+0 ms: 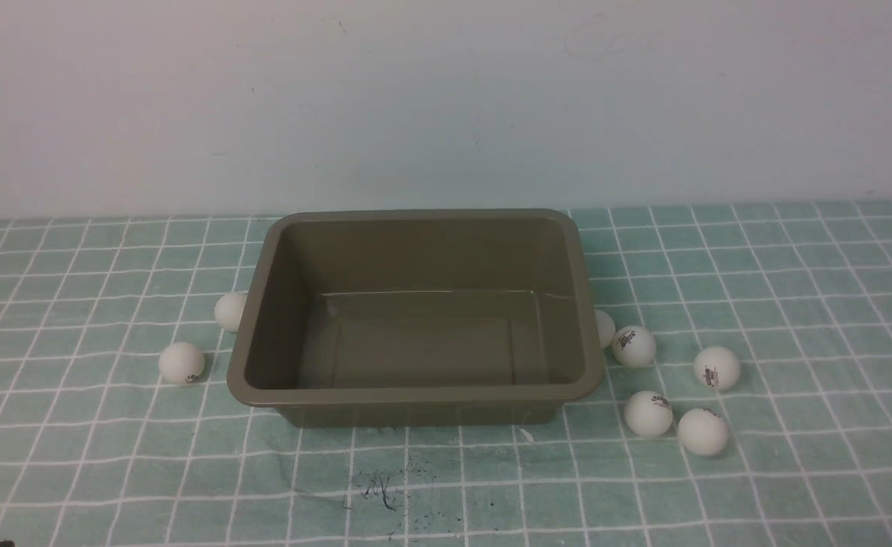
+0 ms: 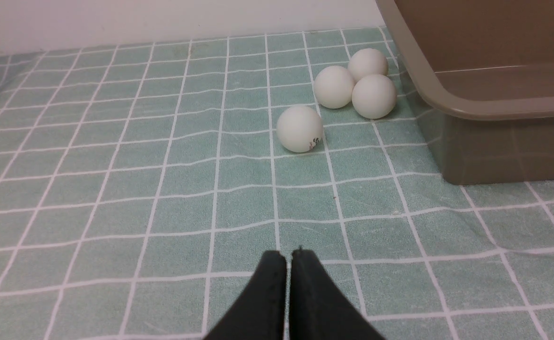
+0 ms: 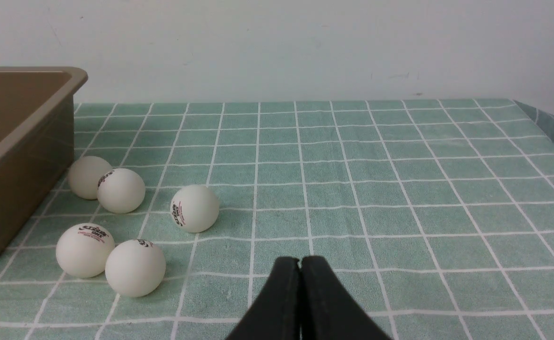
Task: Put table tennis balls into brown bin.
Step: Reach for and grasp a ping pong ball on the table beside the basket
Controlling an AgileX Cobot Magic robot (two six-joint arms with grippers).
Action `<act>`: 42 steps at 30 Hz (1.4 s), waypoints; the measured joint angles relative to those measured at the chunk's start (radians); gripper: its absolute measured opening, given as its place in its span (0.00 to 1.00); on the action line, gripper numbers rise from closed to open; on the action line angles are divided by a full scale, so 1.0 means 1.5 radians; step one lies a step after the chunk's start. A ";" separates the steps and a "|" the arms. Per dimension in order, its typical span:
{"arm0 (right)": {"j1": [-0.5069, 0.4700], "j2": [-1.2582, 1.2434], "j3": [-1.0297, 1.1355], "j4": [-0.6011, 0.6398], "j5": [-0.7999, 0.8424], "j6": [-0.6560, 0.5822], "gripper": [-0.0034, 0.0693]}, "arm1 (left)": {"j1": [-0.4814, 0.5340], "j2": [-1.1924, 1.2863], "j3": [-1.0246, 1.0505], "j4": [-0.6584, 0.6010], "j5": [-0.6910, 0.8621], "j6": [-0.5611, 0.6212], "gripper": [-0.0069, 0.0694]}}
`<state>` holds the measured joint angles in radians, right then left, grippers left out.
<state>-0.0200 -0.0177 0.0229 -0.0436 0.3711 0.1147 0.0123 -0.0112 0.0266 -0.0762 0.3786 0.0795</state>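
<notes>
L gripper [image 2: 289, 257], R gripper [image 3: 299, 262] clenched — table tennis balls [image 1: 648, 414] flank brown bin [image 1: 415, 395] on checked cloth [image 1: 795, 266].

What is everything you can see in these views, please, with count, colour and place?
Olive-brown rectangular plastic bin: one, olive-brown, centre of the scene, empty.
Small matte white table tennis balls: nine, white, some with printed logos; five right of the bin, four left of it, none inside.
Checked fabric tablecloth: one, pale green with white grid, under everything; dark scribbles in front of the bin.
Plain wall: one, off-white, behind the tablecloth.
Left gripper: one, black, shut, over the tablecloth left of the bin.
Right gripper: one, black, shut, over the tablecloth right of the bin.
</notes>
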 joint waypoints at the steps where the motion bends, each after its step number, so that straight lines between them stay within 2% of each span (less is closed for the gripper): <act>1: 0.000 0.000 0.000 0.000 0.000 0.000 0.03 | 0.000 0.000 0.000 0.000 0.000 0.000 0.08; 7: 0.000 0.000 0.000 0.000 0.000 0.000 0.03 | 0.000 0.000 0.000 0.002 -0.003 0.000 0.08; 11: 0.000 0.000 0.000 0.000 0.000 0.000 0.03 | 0.000 0.000 0.001 -0.016 -0.043 -0.016 0.08; 16: 0.000 0.000 0.000 0.000 0.000 0.000 0.03 | 0.000 0.000 0.001 -0.170 -0.186 -0.084 0.08; 18: 0.000 0.000 0.000 0.000 0.000 0.000 0.03 | 0.000 0.000 0.001 -0.199 -0.214 -0.093 0.08; 19: 0.000 0.000 0.000 0.000 0.000 0.000 0.03 | 0.000 0.000 0.001 -0.254 -0.265 -0.108 0.08; 21: 0.000 0.000 0.000 0.005 -0.003 0.004 0.03 | 0.000 0.000 0.001 -0.289 -0.303 -0.117 0.08; 23: 0.000 0.000 0.002 0.029 -0.020 0.018 0.03 | 0.000 0.000 0.001 -0.314 -0.345 -0.131 0.08; 24: 0.000 0.000 0.003 0.095 -0.063 0.053 0.03 | 0.000 0.000 -0.001 -0.333 -0.390 -0.145 0.08; 26: 0.000 0.000 0.003 0.159 -0.107 0.087 0.03 | 0.000 0.000 -0.014 -0.338 -0.394 -0.152 0.08; 30: 0.000 0.000 0.003 0.331 -0.193 0.151 0.03 | 0.000 0.004 -0.122 -0.313 -0.274 -0.154 0.08; 32: 0.000 0.000 0.003 0.362 -0.204 0.156 0.03 | 0.000 0.030 -0.174 -0.304 -0.187 -0.153 0.08; 34: 0.000 0.000 0.003 0.379 -0.212 0.159 0.03 | 0.000 0.085 -0.235 -0.297 -0.076 -0.144 0.08; 35: 0.000 0.000 0.003 0.380 -0.213 0.159 0.03 | 0.000 0.098 -0.252 -0.296 -0.052 -0.140 0.08; 38: 0.001 0.000 0.003 0.385 -0.219 0.160 0.03 | 0.000 0.220 -0.325 -0.291 0.130 -0.093 0.08; 42: 0.018 0.030 -0.084 0.353 -0.084 0.111 0.03 | 0.000 0.400 -0.384 -0.282 0.294 0.003 0.08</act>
<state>0.0077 0.0275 -0.1033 0.4854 0.2444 0.2811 0.0123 0.5889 -0.5500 -0.4988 0.8194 0.0847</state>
